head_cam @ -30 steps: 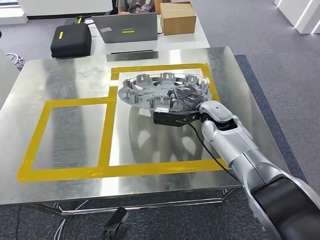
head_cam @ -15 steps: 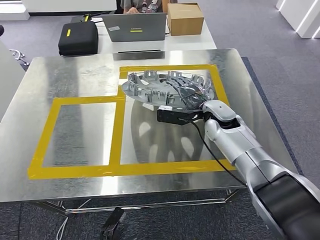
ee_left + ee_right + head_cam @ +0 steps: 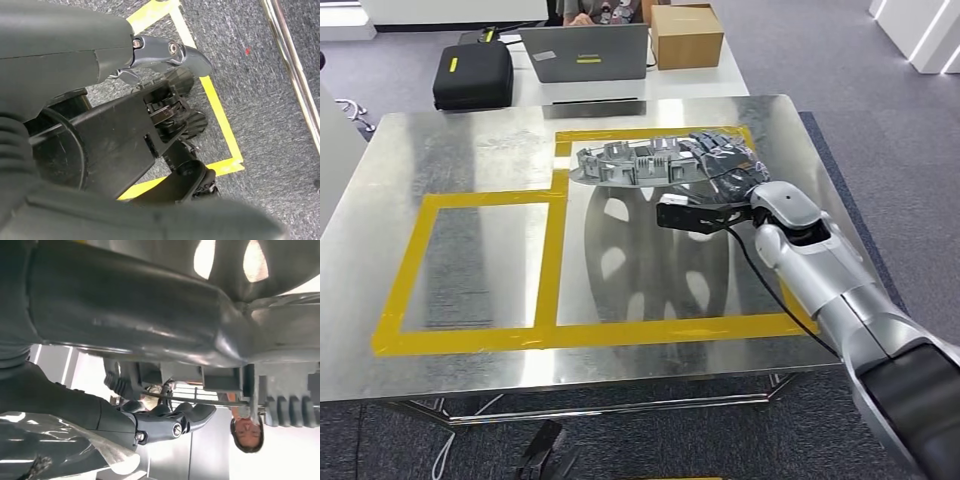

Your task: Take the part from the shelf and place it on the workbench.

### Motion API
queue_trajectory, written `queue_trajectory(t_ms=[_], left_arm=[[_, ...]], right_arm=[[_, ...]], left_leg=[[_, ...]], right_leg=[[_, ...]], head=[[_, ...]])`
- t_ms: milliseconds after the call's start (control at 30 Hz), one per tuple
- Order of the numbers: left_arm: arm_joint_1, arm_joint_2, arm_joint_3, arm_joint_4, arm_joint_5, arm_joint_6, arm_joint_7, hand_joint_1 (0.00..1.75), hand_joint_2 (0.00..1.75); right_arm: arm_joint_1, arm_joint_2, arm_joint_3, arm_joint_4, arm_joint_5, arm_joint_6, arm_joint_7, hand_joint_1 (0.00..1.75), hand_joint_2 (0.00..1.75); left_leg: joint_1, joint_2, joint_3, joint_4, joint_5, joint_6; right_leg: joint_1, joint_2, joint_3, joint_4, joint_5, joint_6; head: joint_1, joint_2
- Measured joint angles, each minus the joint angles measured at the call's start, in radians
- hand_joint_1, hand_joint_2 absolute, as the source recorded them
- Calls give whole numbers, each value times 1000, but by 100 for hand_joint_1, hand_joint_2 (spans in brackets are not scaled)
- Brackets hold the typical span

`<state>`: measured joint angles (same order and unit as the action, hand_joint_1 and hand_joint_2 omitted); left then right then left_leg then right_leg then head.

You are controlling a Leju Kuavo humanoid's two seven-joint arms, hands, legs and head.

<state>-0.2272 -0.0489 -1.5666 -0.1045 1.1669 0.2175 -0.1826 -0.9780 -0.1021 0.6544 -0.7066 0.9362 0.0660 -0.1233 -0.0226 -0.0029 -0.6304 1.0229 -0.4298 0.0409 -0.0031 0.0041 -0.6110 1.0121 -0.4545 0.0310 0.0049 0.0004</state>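
Right hand [image 3: 720, 170] grips grey wheel cover [image 3: 644, 163], held above steel workbench [image 3: 471, 260], inside yellow tape outline [image 3: 546, 250]. Left hand [image 3: 166, 115]: grip unclear. No legible writing.

The part [image 3: 652, 162] was a big round grey wheel cover with little ribs and clips standing up around its rim. It was held at a tilt over the far right side of the shiny metal workbench [image 3: 471, 150], above the bigger yellow tape box [image 3: 660, 330]. Its shape showed in the shiny top below it.
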Motion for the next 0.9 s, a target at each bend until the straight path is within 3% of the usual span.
queue_trajectory(t_ms=[167,433,633,767,900], left_arm=[[8,3,4,0,20,3,-9,0,0],[20,11,5,0,51,6,-25,0,0],[23,16,5,0,68,8,-30,0,0],[24,17,5,0,77,12,-34,0,0],[28,14,5,0,102,28,-42,0,0]], right_arm=[[-24,-51,23,-32,-52,111,-32,0,0],[-67,-183,102,-148,-198,257,-31,0,0],[-91,-256,165,-221,-268,269,-15,0,0],[-73,-278,175,-270,-282,171,-7,0,0],[106,-272,86,-415,-247,-142,-31,0,0]], left_leg=[[-3,-1,0,0,1,2],[-8,-3,-1,0,2,4],[-8,-3,-1,0,3,6],[-8,-3,-1,0,3,6],[-7,-5,0,0,3,6]], right_leg=[[-2,-2,0,0,1,1],[-7,-4,1,-1,2,3],[-7,-4,0,-1,3,4],[-7,-5,1,-1,3,4],[-6,-7,3,-2,2,4]], head=[[0,0],[0,0],[0,0],[0,0],[0,0]])
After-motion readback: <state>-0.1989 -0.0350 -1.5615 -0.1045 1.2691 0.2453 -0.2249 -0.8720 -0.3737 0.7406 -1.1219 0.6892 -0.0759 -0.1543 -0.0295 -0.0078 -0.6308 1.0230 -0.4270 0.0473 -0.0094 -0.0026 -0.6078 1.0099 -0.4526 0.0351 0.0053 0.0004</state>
